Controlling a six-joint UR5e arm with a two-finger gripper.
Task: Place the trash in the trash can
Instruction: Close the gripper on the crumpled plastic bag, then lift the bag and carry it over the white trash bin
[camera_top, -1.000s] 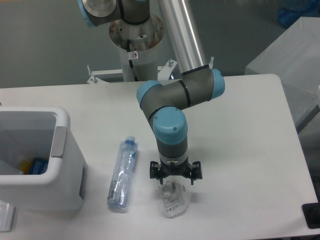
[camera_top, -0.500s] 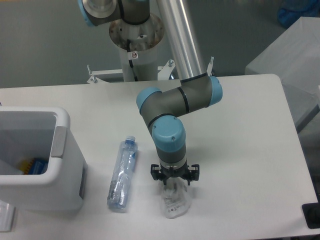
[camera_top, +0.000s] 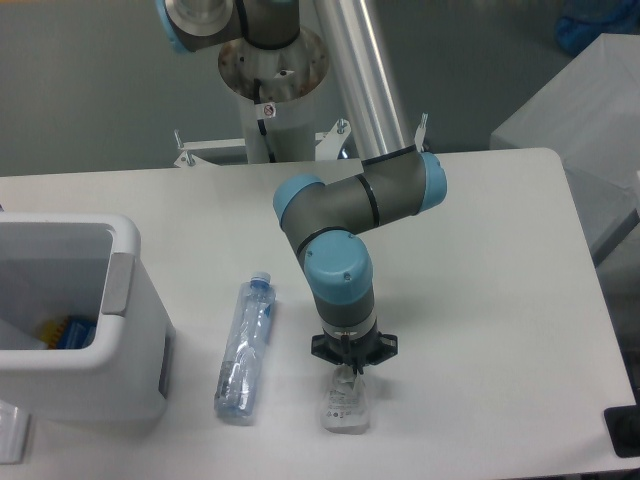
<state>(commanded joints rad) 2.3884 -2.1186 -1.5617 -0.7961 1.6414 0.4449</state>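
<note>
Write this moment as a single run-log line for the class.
phase: grasping bag | gripper: shut on plastic bag | bottle: lying on table, untouched | trash can: left of the bottle, open

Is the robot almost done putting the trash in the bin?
Not yet. Some blue and yellow stuff already sits in the trash can, though what it is isn't clear. The gripper has pinched the top of the plastic bag, which is still on the table. The bottle lies untouched beside the can and comes after.
</note>
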